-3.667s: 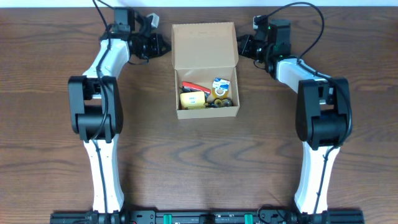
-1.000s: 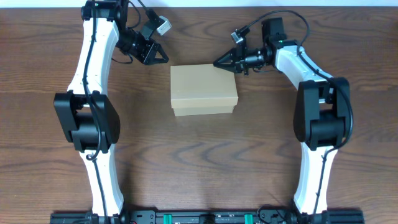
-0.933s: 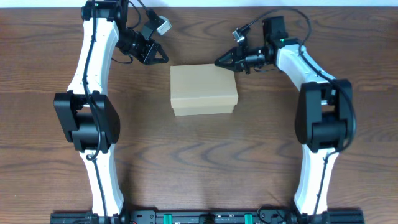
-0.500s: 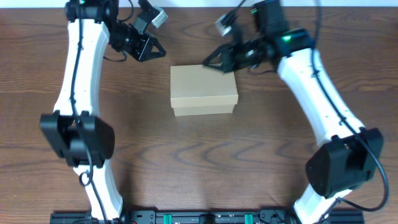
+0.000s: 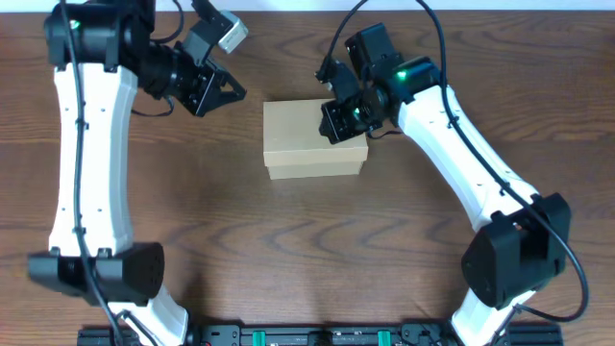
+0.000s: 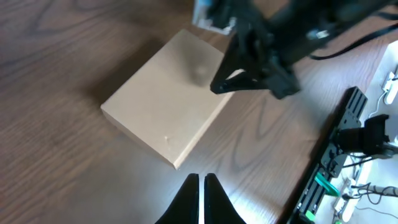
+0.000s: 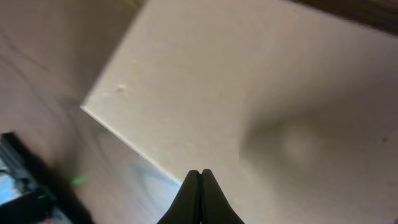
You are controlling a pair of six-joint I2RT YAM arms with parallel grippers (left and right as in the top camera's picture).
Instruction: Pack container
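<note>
The tan cardboard container [image 5: 303, 144] sits closed at the table's centre, lid flat; its contents are hidden. It also shows in the left wrist view [image 6: 165, 112] and fills the right wrist view [image 7: 249, 93]. My right gripper [image 5: 332, 123] is shut and empty, its tips over the lid's middle, seen close above the lid in its wrist view [image 7: 200, 174]. My left gripper [image 5: 231, 91] is shut and empty, raised above the table to the left rear of the container, tips apart from it in its wrist view [image 6: 200, 180].
Brown wood table [image 5: 307, 250]. A black rail with green clips [image 5: 307, 336] runs along the front edge; it also shows in the left wrist view [image 6: 336, 162]. The right arm [image 6: 273, 43] crosses above the container.
The open box with stationery was closed earlier. Over the last second the right gripper swung from the right rear corner onto the lid, and the left arm rose and shifted left.
</note>
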